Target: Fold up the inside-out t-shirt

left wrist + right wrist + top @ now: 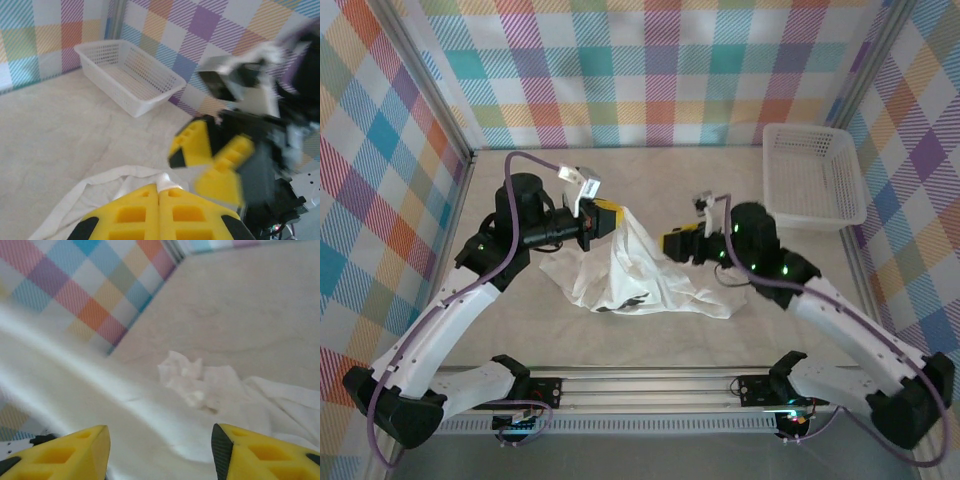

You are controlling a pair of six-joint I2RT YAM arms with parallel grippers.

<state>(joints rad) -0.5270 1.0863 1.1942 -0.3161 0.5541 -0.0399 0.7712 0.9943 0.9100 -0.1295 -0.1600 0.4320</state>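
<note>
T-shirt (pixel 640 275) lies crumpled between both tools, one peak drawn up to left gripper (pixel 604 222), clenched on cloth. Right gripper (pixel 160 452): jaws apart, nothing held, cloth just ahead. Judgement: pinch a single edge layer, then spread outward slowly.

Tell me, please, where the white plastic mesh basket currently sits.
Top view: the white plastic mesh basket sits on the table, far right, beyond the right gripper, clear of the white t-shirt.

My white mesh basket (pixel 814 213) stands at the beige table's (pixel 520 330) far right corner; plaid walls (pixel 640 70) enclose both.
</note>
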